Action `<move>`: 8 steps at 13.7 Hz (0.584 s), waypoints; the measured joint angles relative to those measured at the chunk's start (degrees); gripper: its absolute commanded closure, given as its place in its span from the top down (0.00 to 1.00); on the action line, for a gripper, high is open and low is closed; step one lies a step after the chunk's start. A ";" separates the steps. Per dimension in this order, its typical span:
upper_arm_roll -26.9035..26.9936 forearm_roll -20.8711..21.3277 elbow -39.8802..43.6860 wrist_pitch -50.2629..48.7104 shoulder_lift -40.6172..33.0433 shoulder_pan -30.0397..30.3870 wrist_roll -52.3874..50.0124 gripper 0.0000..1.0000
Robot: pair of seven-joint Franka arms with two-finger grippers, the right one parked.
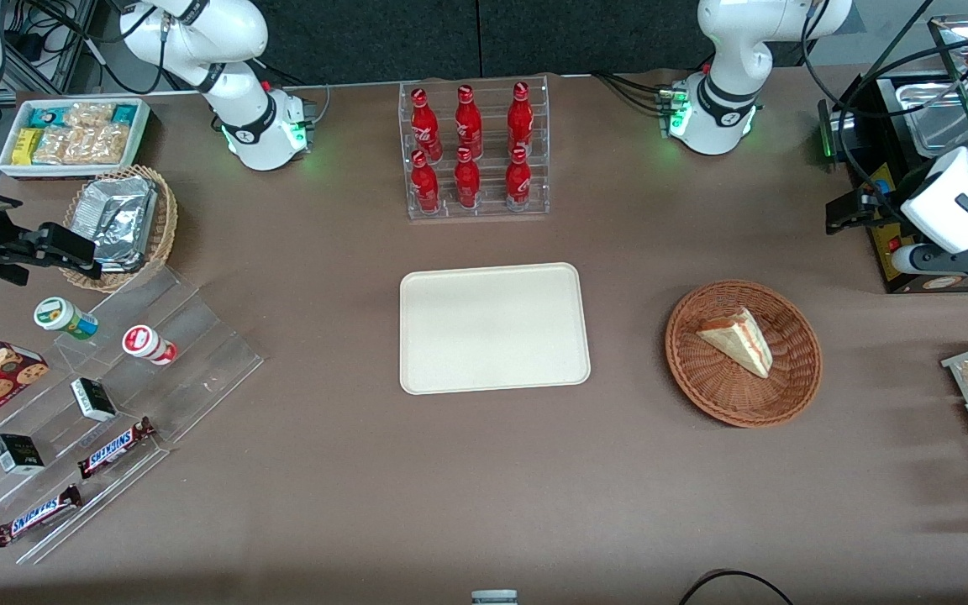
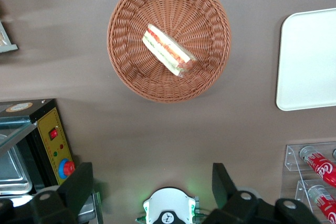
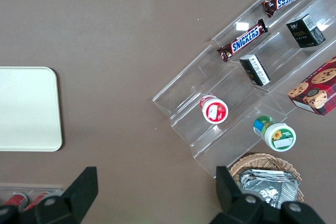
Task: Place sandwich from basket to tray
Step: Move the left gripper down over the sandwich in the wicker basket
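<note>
sandwich (image 1: 737, 340) lies in the round reddish wicker basket (image 1: 707, 389), layered cut edge showing in the wrist view, wrapped in clear film. basket sits on the brown counter (image 1: 484, 487) toward the working arm's end, apart from the cream tray (image 1: 493, 328), which is bare at the counter's middle. rack of red bottles (image 1: 473, 148) stands farther from the front camera than the tray. claw (image 2: 149, 192) hangs high above the counter near the arm's base, fingers (image 2: 79, 184) wide apart, holding nothing.
</note>
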 measured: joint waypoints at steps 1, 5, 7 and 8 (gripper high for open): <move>0.07 0.01 0.06 -0.19 0.00 0.03 -0.12 1.00; 0.29 1.21 -0.07 -0.21 0.61 0.14 -0.64 1.00; 0.58 2.16 -1.49 2.17 2.02 0.21 -1.00 1.00; 1.17 2.32 -3.27 5.22 2.76 0.26 -1.66 1.00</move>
